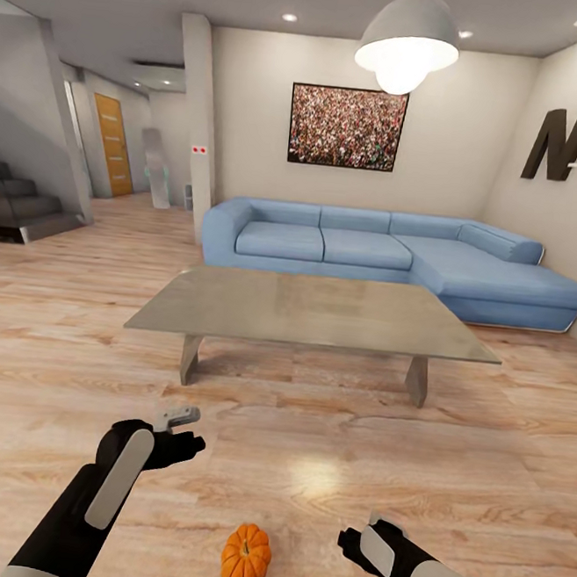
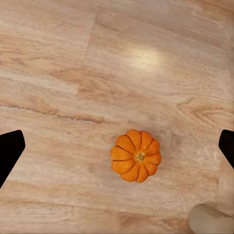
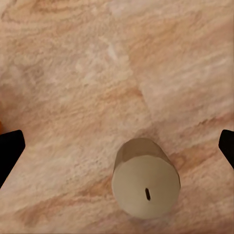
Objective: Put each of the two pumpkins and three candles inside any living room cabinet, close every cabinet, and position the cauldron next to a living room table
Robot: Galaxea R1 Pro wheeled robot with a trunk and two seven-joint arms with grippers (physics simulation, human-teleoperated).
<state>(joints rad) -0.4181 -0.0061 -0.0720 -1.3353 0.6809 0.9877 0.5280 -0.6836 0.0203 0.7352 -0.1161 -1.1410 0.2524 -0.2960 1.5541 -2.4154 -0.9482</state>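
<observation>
On the wooden floor (image 1: 305,484) a pumpkin (image 2: 136,155) sits beneath the left gripper (image 2: 117,146), spread wide and empty to straddle it; the right gripper (image 3: 117,146), equally wide and empty, hovers over a candle (image 3: 145,178)

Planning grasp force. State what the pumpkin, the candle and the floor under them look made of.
Pumpkin: smooth, matte orange ribbed rind, probably firm; real or plastic cannot be told. Candle: pale beige, matte, with a small wick slot on top, so likely wax. Floor: light wood planks with visible grain and a soft lamp reflection, suggesting a satin finish.
</observation>
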